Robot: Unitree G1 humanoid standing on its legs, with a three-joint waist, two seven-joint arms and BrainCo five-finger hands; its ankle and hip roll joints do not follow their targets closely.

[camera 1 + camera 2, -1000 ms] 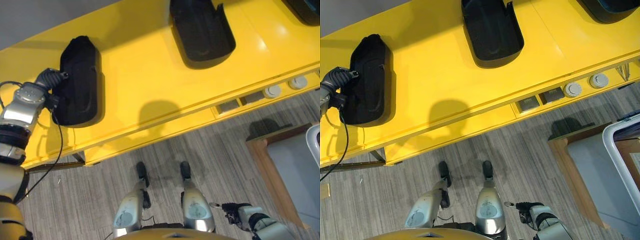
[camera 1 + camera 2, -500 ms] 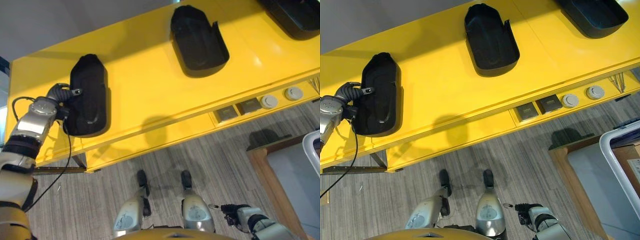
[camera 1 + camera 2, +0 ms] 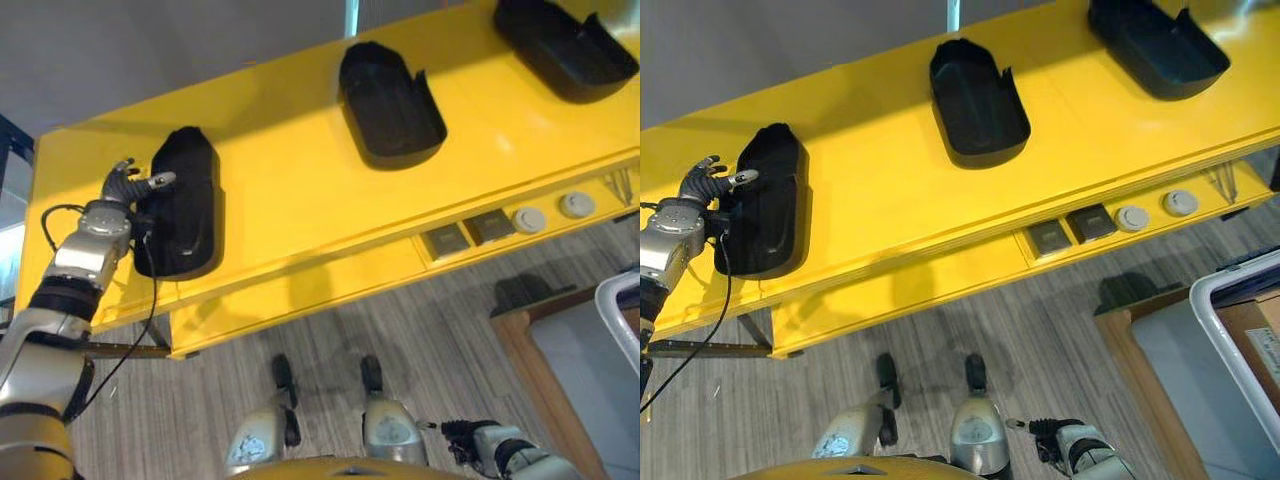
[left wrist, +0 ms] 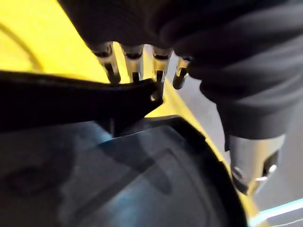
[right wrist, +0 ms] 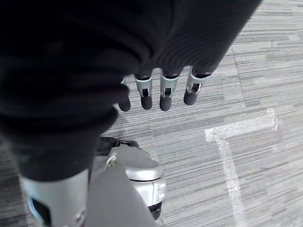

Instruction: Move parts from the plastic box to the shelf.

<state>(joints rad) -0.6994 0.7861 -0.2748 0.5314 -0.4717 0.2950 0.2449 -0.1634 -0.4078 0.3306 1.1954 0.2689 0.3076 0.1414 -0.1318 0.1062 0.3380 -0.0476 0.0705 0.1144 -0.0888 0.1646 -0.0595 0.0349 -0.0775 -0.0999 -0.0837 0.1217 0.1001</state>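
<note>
**Inspector A:** Starting with the largest item: a long glossy yellow shelf [image 3: 300,200] runs across the head views, over a grey striped floor [image 3: 1060,330]. A lower shelf beneath it holds two dark square boxes [image 3: 1070,230] and two round pale objects [image 3: 1155,210].

**Inspector B:** Parts on it?

**Inspector A:** Three black moulded plastic shell parts, well apart in a row. The left part [image 3: 185,200] lies near the shelf's left end, the middle part [image 3: 390,105] near the centre with its hollow side up, and the right part [image 3: 562,45] toward the far right end.

**Inspector B:** Anything beside the shelf?

**Inspector A:** At the lower right, a wooden-edged grey surface [image 3: 1160,350] and the white rim of a plastic box [image 3: 1230,320]; brown contents show inside, too cut off to identify.

**Inspector B:** Left hand?

**Inspector A:** The left hand [image 3: 128,185] sits just beside the left part's outer edge. Its fingers [image 4: 135,59] are spread and loosely straight, tips at the part's rim, with the thumb [image 4: 253,163] apart; nothing is clasped.

**Inspector B:** Right hand?

**Inspector A:** The right hand [image 3: 470,440] hangs low over the floor. Its fingers [image 5: 165,92] point down, relaxed and empty.
</note>
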